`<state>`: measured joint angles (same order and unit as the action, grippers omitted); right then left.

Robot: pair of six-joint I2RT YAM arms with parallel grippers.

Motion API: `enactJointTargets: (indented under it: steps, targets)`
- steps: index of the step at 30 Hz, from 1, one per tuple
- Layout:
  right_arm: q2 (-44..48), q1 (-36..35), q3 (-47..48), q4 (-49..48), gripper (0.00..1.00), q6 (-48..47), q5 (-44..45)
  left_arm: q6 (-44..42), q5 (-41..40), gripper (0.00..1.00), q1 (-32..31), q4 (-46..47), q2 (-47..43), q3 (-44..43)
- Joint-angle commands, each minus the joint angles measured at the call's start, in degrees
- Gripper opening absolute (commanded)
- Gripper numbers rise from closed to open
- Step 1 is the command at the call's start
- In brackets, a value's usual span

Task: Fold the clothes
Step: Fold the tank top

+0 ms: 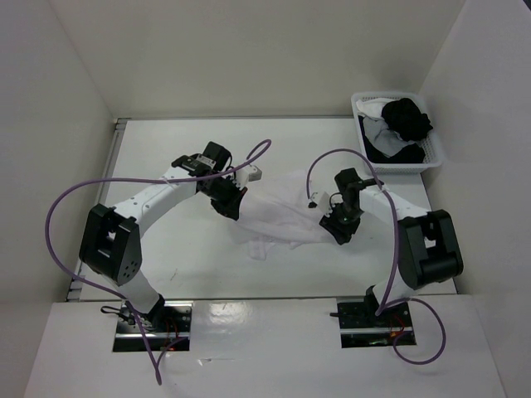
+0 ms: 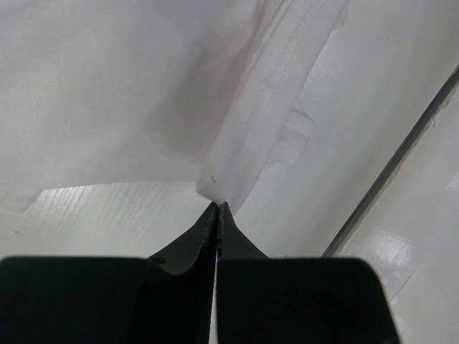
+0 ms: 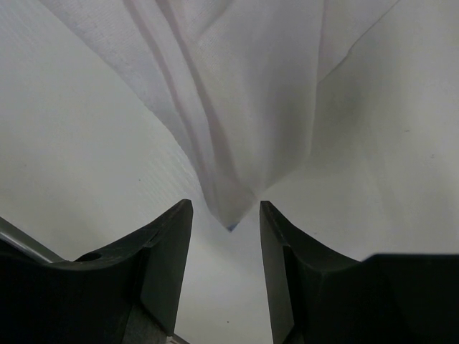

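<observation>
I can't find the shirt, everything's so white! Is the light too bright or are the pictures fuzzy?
Top view: bright even light makes the white shirt nearly blend into the table, with only faint shadows marking its folds. Left wrist view: the table shines beneath it, and the left tool is a black shape without detail. Right wrist view: the right tool looks sharp-edged, while the shirt's weave shows.

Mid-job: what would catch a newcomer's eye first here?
The thin white fabric garment spreads rumpled at the scene's centre. The left gripper is shut on its hemmed edge; the right gripper is open around a corner lying on the table. A white plastic lattice basket holding black cloth sits at the far right.
</observation>
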<state>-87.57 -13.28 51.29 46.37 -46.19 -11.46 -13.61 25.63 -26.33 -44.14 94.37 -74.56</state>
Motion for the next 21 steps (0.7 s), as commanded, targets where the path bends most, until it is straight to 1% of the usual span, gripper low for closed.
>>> enactJointTargets:
  steps: [1,4,8,9,10,13,14,18,21]
  targets:
    - [-1.37,-0.61,-0.66,-2.42,0.49,-0.74,-0.75,-1.42,-0.05,0.0,0.31,-0.42,-1.91,0.91]
    - [-1.99,-0.61,-0.66,-2.42,0.46,-0.74,-0.75,-1.42,-0.05,0.0,0.31,-0.42,-2.43,0.91]
    - [-2.52,-0.61,-0.66,-2.95,0.37,-0.21,-0.23,-1.42,-0.05,0.0,0.31,-0.42,-2.43,0.91]
    - [-2.52,-0.61,-0.66,-2.95,0.34,-0.21,-0.23,-1.42,-0.05,0.0,0.31,-0.42,-2.43,0.91]
    - [-2.52,-0.61,-0.66,-2.95,0.28,-0.21,-0.23,-1.42,-0.05,0.0,0.31,-0.42,-2.43,0.91]
    - [-2.52,-1.13,-1.19,-3.48,0.17,0.32,-0.23,-1.42,-0.05,0.0,0.31,-0.42,-2.96,0.91]
    - [-2.52,-1.14,-1.19,-3.48,0.12,0.32,-0.23,-1.42,-0.05,0.0,0.83,-0.42,-2.96,0.91]
    - [-2.52,-1.14,-1.19,-3.48,0.0,0.32,-0.23,-1.42,-0.05,0.0,0.84,-0.42,-2.96,1.53]
    - [-1.73,-1.14,-0.31,-2.7,0.0,0.84,-0.23,-1.42,-0.05,0.0,0.84,-0.42,-3.49,1.53]
